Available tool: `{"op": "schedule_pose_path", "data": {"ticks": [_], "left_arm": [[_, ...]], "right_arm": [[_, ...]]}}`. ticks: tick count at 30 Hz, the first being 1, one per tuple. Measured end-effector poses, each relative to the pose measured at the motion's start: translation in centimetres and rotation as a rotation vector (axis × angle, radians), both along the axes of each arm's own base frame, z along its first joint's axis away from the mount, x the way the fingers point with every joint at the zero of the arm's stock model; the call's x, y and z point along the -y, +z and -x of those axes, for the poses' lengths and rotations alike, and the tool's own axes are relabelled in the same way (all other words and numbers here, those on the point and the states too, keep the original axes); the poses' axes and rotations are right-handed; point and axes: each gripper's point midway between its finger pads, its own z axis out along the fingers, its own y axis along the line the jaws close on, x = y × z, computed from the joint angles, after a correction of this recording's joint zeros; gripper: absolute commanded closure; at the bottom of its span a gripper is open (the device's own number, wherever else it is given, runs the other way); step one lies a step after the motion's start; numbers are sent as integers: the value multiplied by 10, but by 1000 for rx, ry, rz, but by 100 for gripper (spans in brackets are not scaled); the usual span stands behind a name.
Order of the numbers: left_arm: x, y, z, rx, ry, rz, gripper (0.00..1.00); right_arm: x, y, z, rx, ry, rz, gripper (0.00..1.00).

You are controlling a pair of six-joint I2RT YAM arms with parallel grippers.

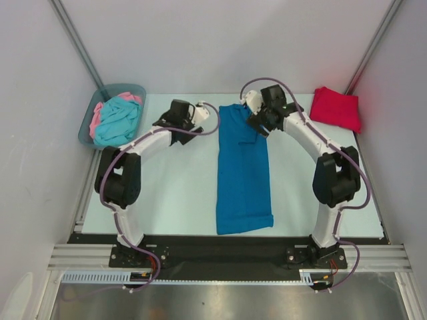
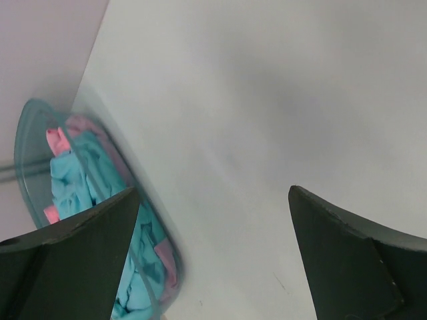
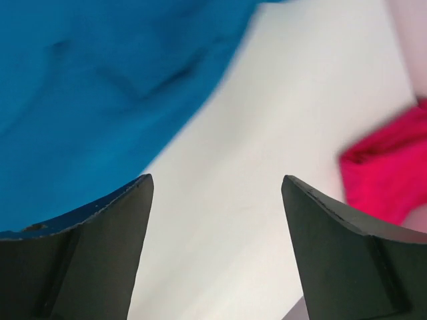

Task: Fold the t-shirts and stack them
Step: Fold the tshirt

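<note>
Closest to me, the left arm's base (image 1: 133, 257) and the right arm's base (image 1: 319, 253) sit bolted to the rail at the near edge of the pale table (image 1: 173, 193). Down the middle of it lies the deep blue t-shirt (image 1: 243, 173), folded into one long narrow strip that runs from the far side almost to the near edge.

At the strip's far right corner hangs the right gripper (image 1: 257, 121), its fingers spread wide with nothing between them. Seen from its wrist, one finger overlaps the blue cloth (image 3: 80, 100) while the gap shows bare table. Whether it touches the cloth I cannot tell.

Well apart to the right, in the far corner, the bright red t-shirt (image 1: 337, 108) rests as a folded bundle.

Left of the strip's far end, the left gripper (image 1: 200, 115) is also spread wide and empty above bare table. Beyond it, in the far left corner, the grey-blue plastic bin (image 1: 123, 87) holds a crumpled turquoise t-shirt (image 1: 120, 120) over a pink t-shirt (image 1: 98, 115).
</note>
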Motion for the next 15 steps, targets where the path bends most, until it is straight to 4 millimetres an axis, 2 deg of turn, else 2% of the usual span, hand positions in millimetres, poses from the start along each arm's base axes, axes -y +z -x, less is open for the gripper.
{"op": "schedule_pose_path", "data": {"ticks": [2,4,7,11,15], "left_arm": [[13,-14,7,-19,-75,-50,0],[27,-17,5,-10,-137,-67,0],[40,-15,-7,24,-193,-59,0],[67,-3,-32,34,-267,30,0],[111,24,-58,-14,-342,231,3]], "right_arm": [[26,5,-34,65,-105,8,16],[50,6,-59,102,-187,19,19],[82,8,-86,140,-274,34,19],[119,14,-107,170,-363,68,16],[128,19,-113,181,-386,77,16]]}}
